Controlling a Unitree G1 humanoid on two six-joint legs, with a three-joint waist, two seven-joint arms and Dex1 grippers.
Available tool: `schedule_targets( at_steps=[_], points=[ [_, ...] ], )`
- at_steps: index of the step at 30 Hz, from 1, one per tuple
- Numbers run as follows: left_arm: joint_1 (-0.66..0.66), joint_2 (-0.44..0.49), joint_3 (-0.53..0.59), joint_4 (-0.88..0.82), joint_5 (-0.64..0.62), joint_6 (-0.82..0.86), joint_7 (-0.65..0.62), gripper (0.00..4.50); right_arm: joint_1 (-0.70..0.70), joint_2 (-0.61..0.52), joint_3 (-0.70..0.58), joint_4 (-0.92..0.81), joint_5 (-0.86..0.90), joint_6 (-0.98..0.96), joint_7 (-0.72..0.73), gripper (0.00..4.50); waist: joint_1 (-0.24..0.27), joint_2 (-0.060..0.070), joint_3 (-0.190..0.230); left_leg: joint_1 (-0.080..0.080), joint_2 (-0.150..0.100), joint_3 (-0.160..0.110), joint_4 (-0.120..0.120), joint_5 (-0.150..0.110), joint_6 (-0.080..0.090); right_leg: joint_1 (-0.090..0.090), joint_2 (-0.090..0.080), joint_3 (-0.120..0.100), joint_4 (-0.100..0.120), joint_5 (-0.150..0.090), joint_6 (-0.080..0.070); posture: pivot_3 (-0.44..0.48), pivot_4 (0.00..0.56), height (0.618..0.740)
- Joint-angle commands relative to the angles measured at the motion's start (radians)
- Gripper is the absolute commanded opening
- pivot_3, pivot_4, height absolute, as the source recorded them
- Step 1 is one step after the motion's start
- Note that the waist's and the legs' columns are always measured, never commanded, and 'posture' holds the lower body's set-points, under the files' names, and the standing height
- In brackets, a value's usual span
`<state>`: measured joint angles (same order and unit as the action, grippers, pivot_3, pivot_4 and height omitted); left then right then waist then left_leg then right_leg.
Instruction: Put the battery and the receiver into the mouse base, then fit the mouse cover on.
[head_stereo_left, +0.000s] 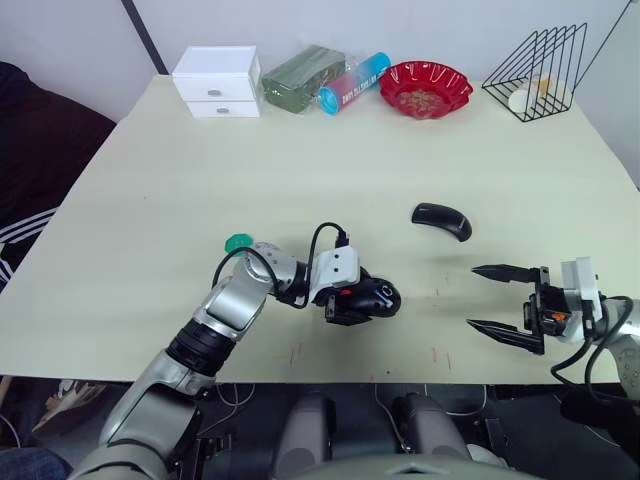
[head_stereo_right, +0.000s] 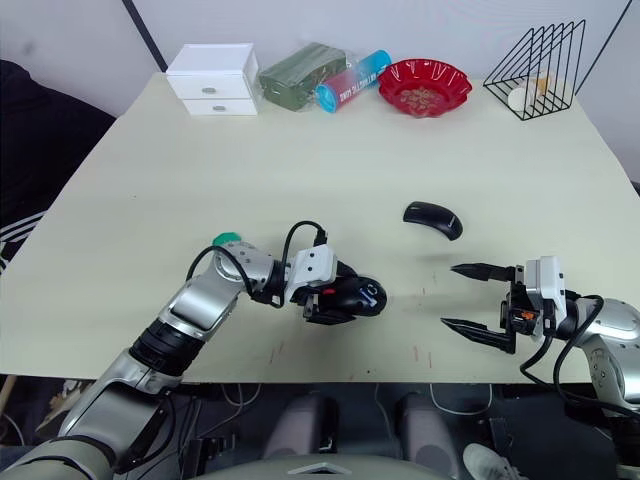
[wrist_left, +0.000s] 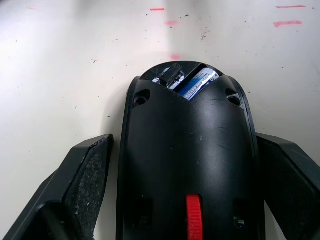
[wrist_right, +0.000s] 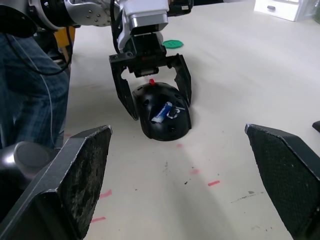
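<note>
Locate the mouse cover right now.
The mouse cover lies alone on the table, right of centre in the head views, beyond and between the mouse base at the left gripper and the right gripper.

Pale cream counter (head_stereo_left: 150, 190) ahead of me, small red marks near its front edge. White wall (head_stereo_left: 300, 20) behind, one dark diagonal strip (head_stereo_left: 140, 35). Even light.
</note>
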<state>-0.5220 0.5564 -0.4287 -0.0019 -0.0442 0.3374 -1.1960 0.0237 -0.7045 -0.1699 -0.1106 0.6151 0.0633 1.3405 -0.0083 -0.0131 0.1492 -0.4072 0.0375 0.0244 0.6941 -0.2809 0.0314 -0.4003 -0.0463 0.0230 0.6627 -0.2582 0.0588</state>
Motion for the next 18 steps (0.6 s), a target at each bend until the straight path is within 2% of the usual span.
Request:
schedule_targets(
  at_steps=[1, 13, 18],
  points=[
    [-0.010, 0.013, 0.014, -0.018, -0.004, 0.011, -0.003, 4.40, -0.002, -0.002, -0.030, -0.026, 0.023, -0.011, 0.010, 4.50, 0.000, 0.000, 0.000, 0.000, 0.000, 0.000, 0.000, 0.000, 0.000, 0.000, 0.000, 0.000, 0.000, 0.000, 0.000, 0.000, 0.150, 0.740],
    [0.005, 0.071, 0.088, -0.154, -0.120, 0.090, -0.040, 4.40, -0.025, 0.003, -0.024, 0.008, 0.014, -0.024, 0.028, 4.50, 0.004, 0.000, 0.001, 0.000, 0.000, 0.000, 0.000, 0.000, 0.000, 0.000, 0.000, 0.000, 0.000, 0.000, 0.000, 0.000, 0.150, 0.740],
    [0.047, 0.149, 0.146, -0.250, -0.195, 0.133, -0.082, 4.40, -0.037, 0.001, -0.030, 0.028, 0.020, -0.020, 0.045, 4.50, 0.002, 0.001, 0.002, 0.000, 0.000, 0.000, 0.000, 0.000, 0.000, 0.000, 0.000, 0.000, 0.000, 0.000, 0.000, 0.000, 0.150, 0.740]
  ],
)
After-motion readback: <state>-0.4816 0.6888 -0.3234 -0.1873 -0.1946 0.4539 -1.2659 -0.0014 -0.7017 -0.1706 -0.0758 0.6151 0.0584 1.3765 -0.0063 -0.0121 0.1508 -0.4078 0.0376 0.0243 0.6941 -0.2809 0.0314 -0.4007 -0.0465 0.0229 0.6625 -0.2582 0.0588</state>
